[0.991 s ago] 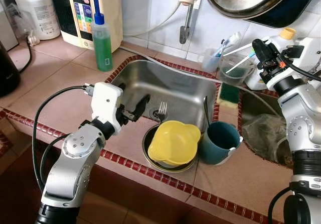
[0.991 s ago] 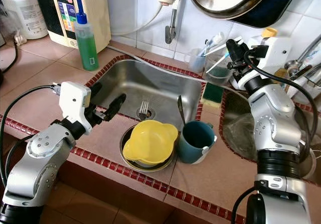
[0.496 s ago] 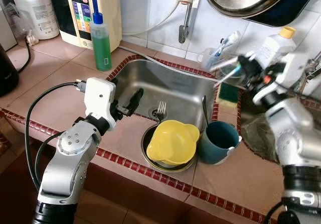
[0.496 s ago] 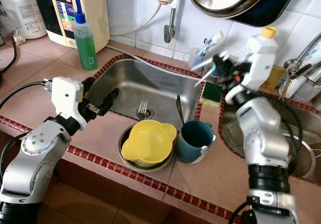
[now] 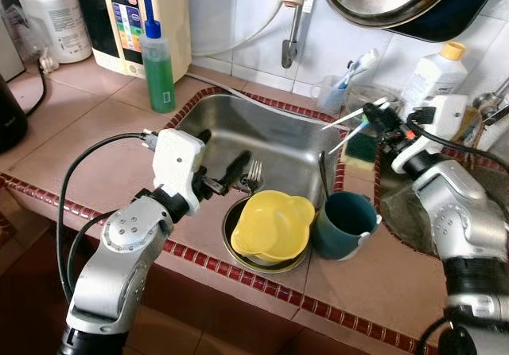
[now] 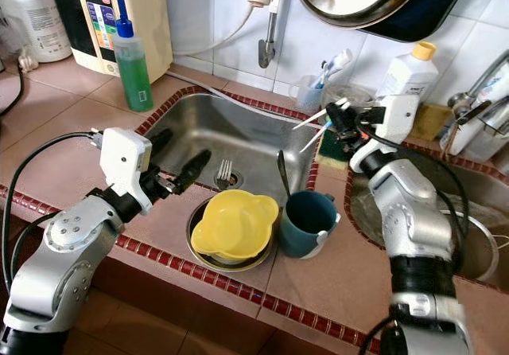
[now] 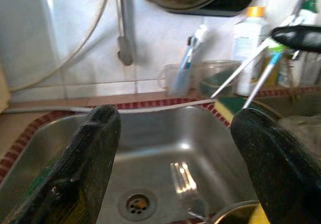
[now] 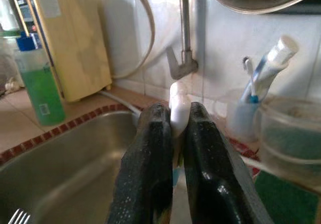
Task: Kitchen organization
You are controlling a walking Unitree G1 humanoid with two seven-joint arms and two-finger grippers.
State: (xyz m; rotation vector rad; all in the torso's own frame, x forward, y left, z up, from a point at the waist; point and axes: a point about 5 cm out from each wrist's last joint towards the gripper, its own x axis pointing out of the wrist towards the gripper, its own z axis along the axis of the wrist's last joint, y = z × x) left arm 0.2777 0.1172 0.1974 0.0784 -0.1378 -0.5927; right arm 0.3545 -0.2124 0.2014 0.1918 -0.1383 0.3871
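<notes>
My right gripper (image 6: 332, 118) clenches two toothbrushes (image 6: 312, 129) above the sink's (image 5: 278, 144) 2 o'clock corner. My left gripper (image 5: 225, 169) hangs released at 9 o'clock. A yellow bowl (image 5: 273, 224) and teal mug (image 5: 345, 224) stand at 6 o'clock; terracotta tile counter (image 5: 95, 128) all round.

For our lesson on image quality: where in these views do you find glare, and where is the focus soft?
Left eye view: glare on the steel sink floor, everything fairly sharp. Left wrist view: the open left gripper fingers loom blurred, bright reflection near the drain. Right wrist view: the right gripper, shut on white toothbrushes, is soft; background hazy.
</notes>
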